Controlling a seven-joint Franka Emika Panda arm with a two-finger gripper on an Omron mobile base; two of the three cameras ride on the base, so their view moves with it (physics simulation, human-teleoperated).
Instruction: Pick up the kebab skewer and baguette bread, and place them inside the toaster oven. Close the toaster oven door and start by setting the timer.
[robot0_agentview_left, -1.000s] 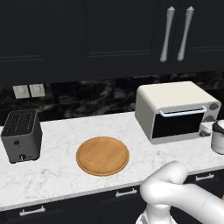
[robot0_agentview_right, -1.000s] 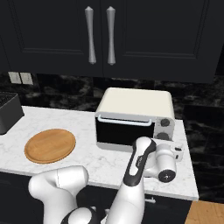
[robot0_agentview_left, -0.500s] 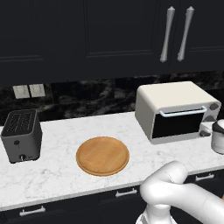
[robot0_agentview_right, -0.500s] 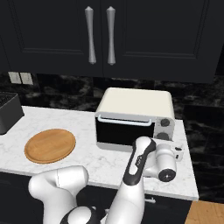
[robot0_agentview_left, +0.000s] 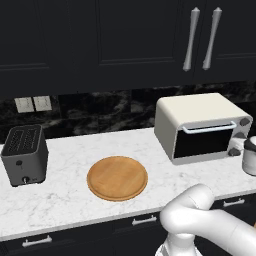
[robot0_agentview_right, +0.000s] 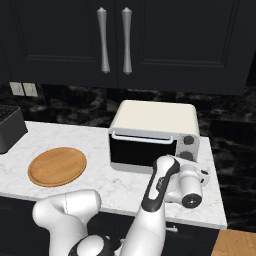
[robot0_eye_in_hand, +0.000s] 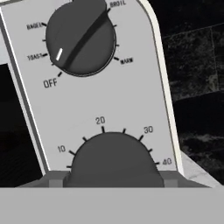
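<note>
Only our hand has moved a little since the earlier frames: our arm stays bent in front of the toaster oven (robot0_agentview_right: 154, 136) on the worktop (robot0_agentview_left: 65, 200), its door (robot0_agentview_left: 204, 141) shut. We see neither skewer nor baguette; the wooden plate (robot0_agentview_left: 117, 177) lies bare. Our pincer (robot0_eye_in_hand: 114, 186) sits right at the timer knob (robot0_eye_in_hand: 114, 159), beneath the mode dial (robot0_eye_in_hand: 81, 37); whether its fingers stand apart or clamp the knob we cannot tell. We judge the knob rigid, smooth and small, best pinched across its sides and turned steadily, since a loose hold would slip.
</note>
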